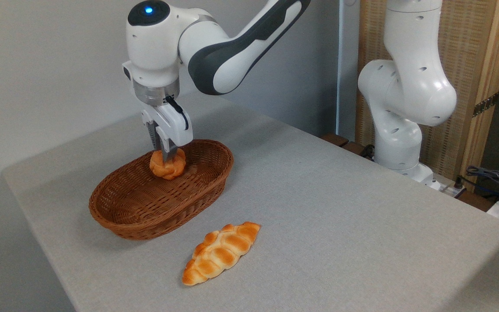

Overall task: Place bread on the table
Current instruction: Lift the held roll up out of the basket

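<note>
Nearest me, a long braided loaf (221, 252) lies flat on the grey bench (340, 216), just in front of the wicker basket (137, 216) but not touching it. Behind that, basket sits on bench w/ its long axis running diagonally. Above its far end I've got the bread (167, 164), small knotted orange bun, clamped in the pincer (168, 157). Fingers come down vertically onto its top. Bun looks lifted off the basket floor, approx at rim height. Arm base (405, 130) stands far right, beyond the bench edge.
</note>
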Available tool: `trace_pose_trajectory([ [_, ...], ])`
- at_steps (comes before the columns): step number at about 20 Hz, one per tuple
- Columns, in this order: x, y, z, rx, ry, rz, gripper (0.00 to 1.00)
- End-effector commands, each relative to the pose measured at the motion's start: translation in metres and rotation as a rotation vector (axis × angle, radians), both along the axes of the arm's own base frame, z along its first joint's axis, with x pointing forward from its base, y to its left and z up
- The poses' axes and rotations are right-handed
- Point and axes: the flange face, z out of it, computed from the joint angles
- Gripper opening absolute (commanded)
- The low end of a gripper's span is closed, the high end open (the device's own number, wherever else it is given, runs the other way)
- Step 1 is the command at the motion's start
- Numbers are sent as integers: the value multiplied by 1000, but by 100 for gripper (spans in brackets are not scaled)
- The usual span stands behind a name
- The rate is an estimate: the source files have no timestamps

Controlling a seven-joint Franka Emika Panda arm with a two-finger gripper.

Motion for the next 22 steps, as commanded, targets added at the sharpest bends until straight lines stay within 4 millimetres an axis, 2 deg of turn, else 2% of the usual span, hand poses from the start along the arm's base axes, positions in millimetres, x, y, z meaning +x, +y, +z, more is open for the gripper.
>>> trace_pose_trajectory([
  [1,6,6,23,-19,-35,-3,1],
  [3,10,14,27,-21,-40,7,1],
  [7,11,15,27,-21,-46,-2,0],
  [9,16,22,43,-28,-59,6,0],
  [10,17,29,51,-7,-52,-9,0],
  [12,20,51,82,98,-54,-58,0],
  [14,18,61,98,180,-37,-103,0],
  [17,12,85,112,253,-56,-166,0],
  [19,4,91,118,304,-56,-227,1],
  [20,-2,100,117,370,-24,-254,9],
  [22,-9,125,110,447,67,-272,16],
])
